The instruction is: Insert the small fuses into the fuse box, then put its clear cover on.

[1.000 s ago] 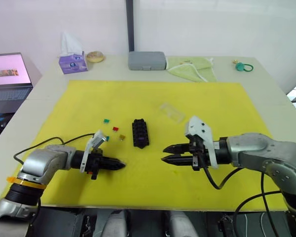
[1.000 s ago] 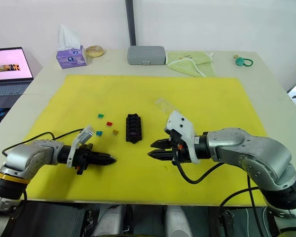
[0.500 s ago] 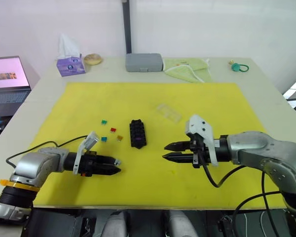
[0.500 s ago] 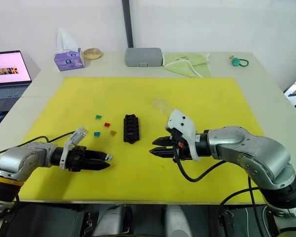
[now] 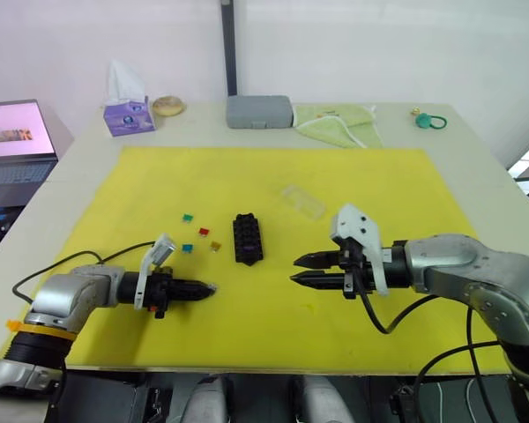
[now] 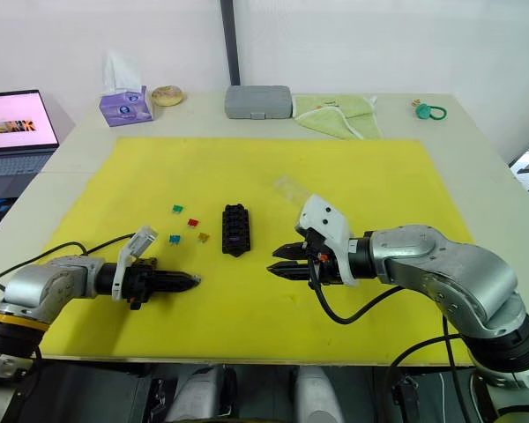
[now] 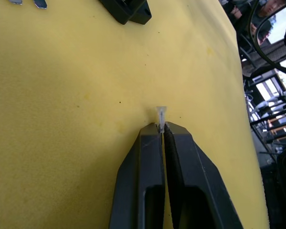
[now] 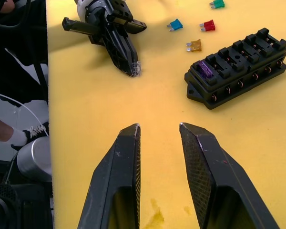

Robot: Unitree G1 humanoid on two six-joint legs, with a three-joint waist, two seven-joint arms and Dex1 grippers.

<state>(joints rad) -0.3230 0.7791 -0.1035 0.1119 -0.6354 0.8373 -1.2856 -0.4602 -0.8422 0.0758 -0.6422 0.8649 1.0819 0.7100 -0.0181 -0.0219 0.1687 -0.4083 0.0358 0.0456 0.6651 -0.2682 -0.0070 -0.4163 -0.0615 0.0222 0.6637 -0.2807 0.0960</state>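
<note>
My left fingers (image 7: 161, 128) pinch a grey fuse (image 7: 160, 114); right fingers (image 8: 158, 130) gape empty. Fuse box (image 8: 238, 67) ahead holds one purple fuse (image 8: 207, 70) (four loose, clear cover (image 5: 303, 201) off).

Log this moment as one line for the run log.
left claw: shut on grey fuse | right claw: open, empty | fuse box: purple fuse seated | clear cover: off

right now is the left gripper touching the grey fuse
Touching. In the left wrist view the left gripper is shut on the grey fuse, whose pale tip sticks out between the fingertips.
</note>
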